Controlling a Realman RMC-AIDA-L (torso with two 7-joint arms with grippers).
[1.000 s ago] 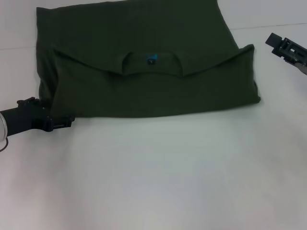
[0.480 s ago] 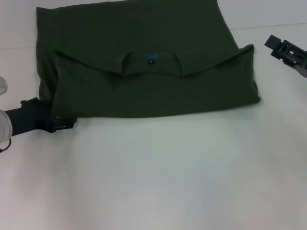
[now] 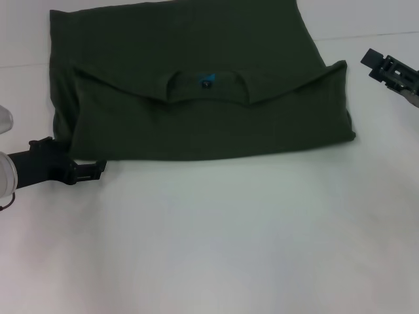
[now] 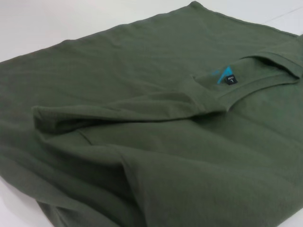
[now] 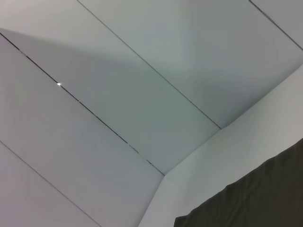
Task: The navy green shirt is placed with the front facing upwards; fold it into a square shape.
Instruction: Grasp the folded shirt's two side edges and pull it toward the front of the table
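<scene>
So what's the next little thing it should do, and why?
Probably slide the left hand under the shirt's near left corner and grip it. That hand sits at that corner on the table; the right hand hangs clear, and the shirt remains a wide rectangle.

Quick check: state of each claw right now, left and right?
Left claw: at the near left corner of the navy green shirt, holding nothing; open or shut cannot be told.
Right claw: off the shirt's right side, holding nothing; cannot be told.
</scene>
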